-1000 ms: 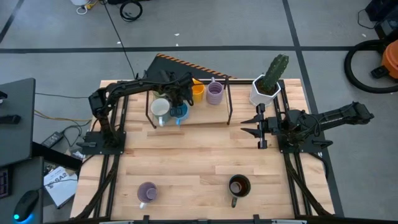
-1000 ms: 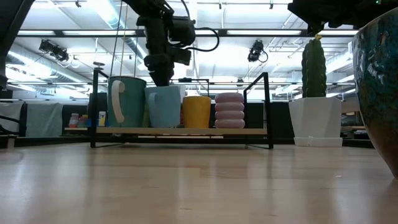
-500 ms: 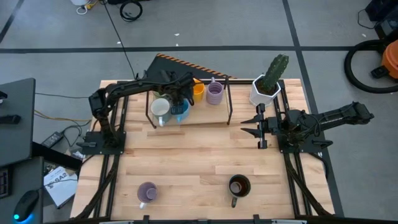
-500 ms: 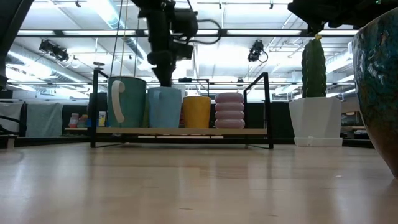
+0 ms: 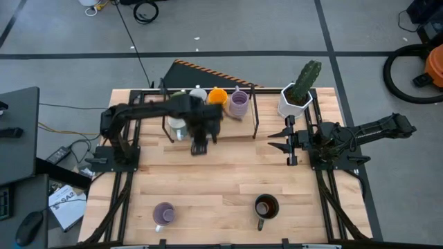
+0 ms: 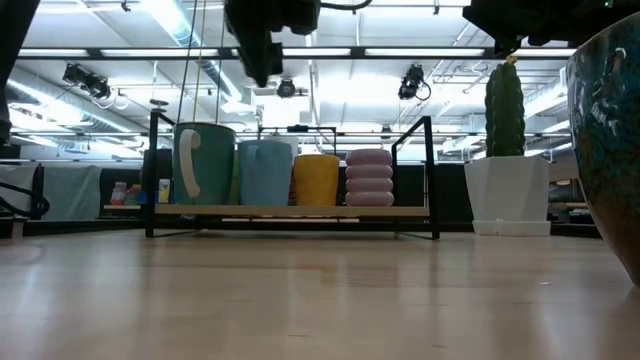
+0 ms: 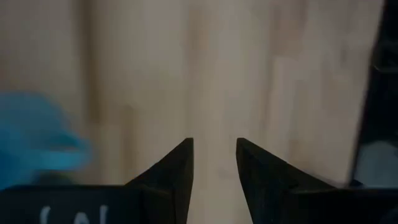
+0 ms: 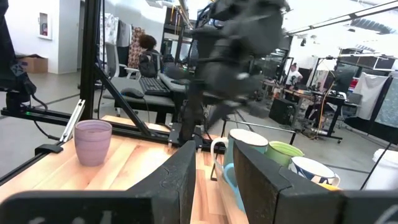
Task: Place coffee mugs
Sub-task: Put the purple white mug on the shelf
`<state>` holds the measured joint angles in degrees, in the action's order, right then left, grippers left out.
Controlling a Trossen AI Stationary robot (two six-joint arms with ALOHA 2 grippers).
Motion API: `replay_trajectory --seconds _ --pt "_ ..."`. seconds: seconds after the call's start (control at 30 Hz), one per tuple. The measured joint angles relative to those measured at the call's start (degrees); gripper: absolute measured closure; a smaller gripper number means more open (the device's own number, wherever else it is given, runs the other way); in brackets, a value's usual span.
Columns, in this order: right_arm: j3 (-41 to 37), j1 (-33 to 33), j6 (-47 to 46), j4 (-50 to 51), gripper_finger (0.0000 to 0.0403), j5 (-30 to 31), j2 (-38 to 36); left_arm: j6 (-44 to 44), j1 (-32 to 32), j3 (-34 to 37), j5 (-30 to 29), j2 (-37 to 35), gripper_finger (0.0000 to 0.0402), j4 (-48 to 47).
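Note:
A black wire rack [image 6: 290,211] at the table's far side holds a green-white mug [image 6: 203,162], a blue mug [image 6: 265,170], an orange mug [image 6: 316,178] and a ribbed lilac mug [image 6: 369,177], each standing on its base. My left gripper [image 5: 199,146] is open. It hovers over bare wood just near of the rack, above the mugs in the low view [image 6: 262,70]. A second lilac mug [image 5: 163,214] and a dark brown mug [image 5: 265,206] stand near the table's near edge. My right gripper [image 5: 280,140] waits open at the right.
A white faceted pot with a cactus [image 5: 294,100] stands at the far right, just beyond my right gripper. The rack's upright posts [image 5: 253,117] rise beside the mugs. Bare wood [image 5: 221,173] lies between the rack and the two near mugs.
My left gripper has risen from the blue mug on the rack and drawn back toward the table's near edge. The blue mug stays standing on the rack.

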<state>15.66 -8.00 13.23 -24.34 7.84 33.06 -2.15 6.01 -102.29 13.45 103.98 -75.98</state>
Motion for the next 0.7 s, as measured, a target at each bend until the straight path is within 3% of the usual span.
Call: replay_trajectory --seconds 0.27,0.5,0.7 --pt "0.0 0.01 -0.15 -0.03 0.0289 0.0 -0.01 9.35 -18.18 5.61 0.67 0.13 0.0274 -0.03" --pt "0.0 0.01 -0.17 -0.39 0.0289 0.0 0.0 10.0 -32.64 10.01 -7.7 0.13 0.0274 1.17" --pt "0.0 0.0 -0.2 -0.91 0.0289 -0.01 -0.02 13.48 -39.49 12.56 -10.85 0.14 0.0274 1.66"
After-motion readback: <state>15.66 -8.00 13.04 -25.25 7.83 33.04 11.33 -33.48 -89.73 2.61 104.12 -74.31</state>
